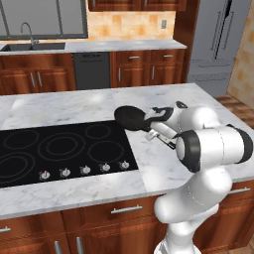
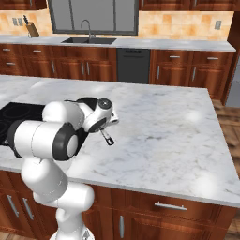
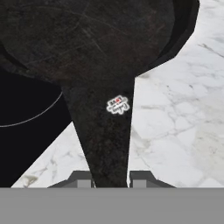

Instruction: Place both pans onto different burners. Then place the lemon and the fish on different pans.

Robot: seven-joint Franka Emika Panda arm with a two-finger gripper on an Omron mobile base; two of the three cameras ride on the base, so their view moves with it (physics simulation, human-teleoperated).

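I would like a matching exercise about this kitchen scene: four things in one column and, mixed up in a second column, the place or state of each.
Things:
1. pan
2. tool
3. cooktop
4. sink

Places or states:
A. set in the far counter, under the window
B. shut on the dark handle
C. flat black glass with grey rings, nothing on its burners
D. at the cooktop's right edge, partly over the marble

Pairs: 1-D, 2-B, 3-C, 4-A
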